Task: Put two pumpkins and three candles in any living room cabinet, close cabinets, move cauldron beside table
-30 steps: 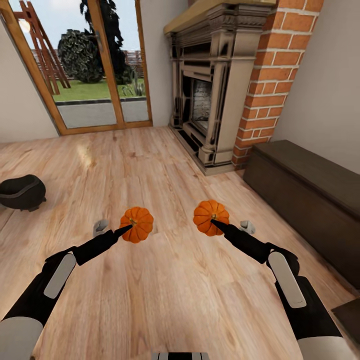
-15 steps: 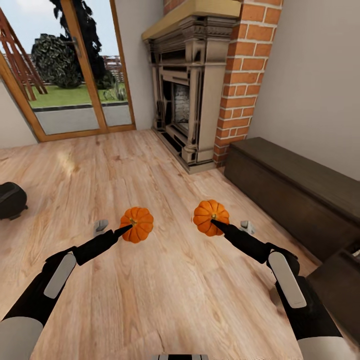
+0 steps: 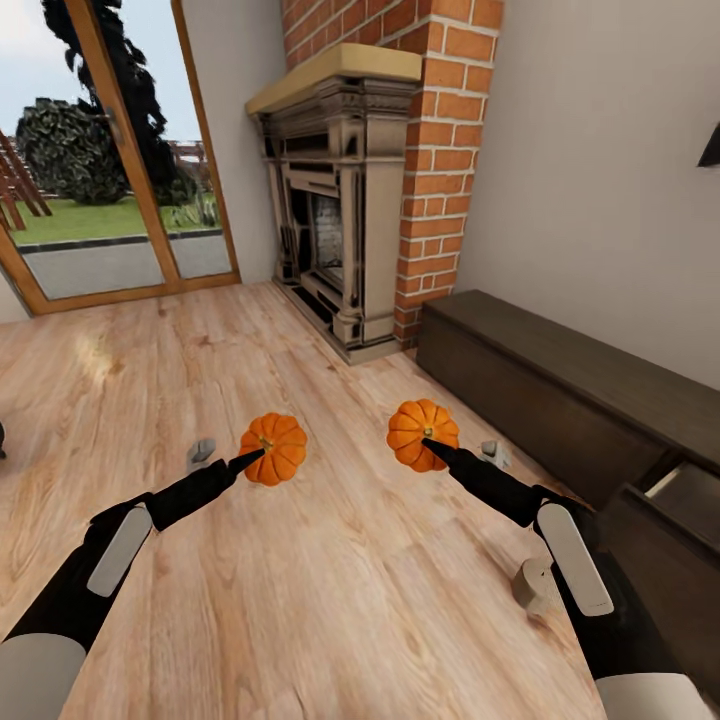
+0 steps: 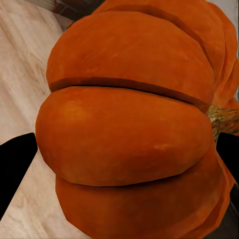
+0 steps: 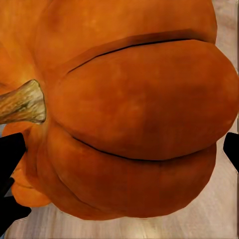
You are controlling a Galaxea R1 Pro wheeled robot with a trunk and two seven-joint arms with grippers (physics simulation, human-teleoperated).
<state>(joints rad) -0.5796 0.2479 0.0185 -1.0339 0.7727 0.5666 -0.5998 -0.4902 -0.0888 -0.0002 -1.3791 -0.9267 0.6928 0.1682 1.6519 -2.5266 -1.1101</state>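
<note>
Each gripper carries an orange pumpkin above the plank floor. The left pumpkin (image 3: 273,448) sits in my left gripper (image 3: 255,458), which is shut on it; the left wrist view shows this pumpkin (image 4: 129,124) between the black fingertips (image 4: 15,169). My right gripper (image 3: 432,447) is shut on the right pumpkin (image 3: 422,433), whose stem and ribs (image 5: 139,109) show in the right wrist view. A stubby beige candle (image 3: 532,583) stands on the floor by my right forearm. The long dark cabinet (image 3: 530,370) runs along the right wall, with one drawer (image 3: 680,490) pulled out. The table is out of view.
The ornate fireplace (image 3: 335,220) under the brick chimney (image 3: 440,130) stands ahead, left of the cabinet's end. Glass doors (image 3: 100,190) fill the far left wall. A black TV corner (image 3: 708,150) shows at the upper right. Bare plank floor (image 3: 150,360) lies ahead to the left.
The whole view has swung to the right: fireplace and doors shifted left, the cauldron slid off the left edge, and the open drawer and candle came into view. Both grippers hold their pumpkins unchanged.
</note>
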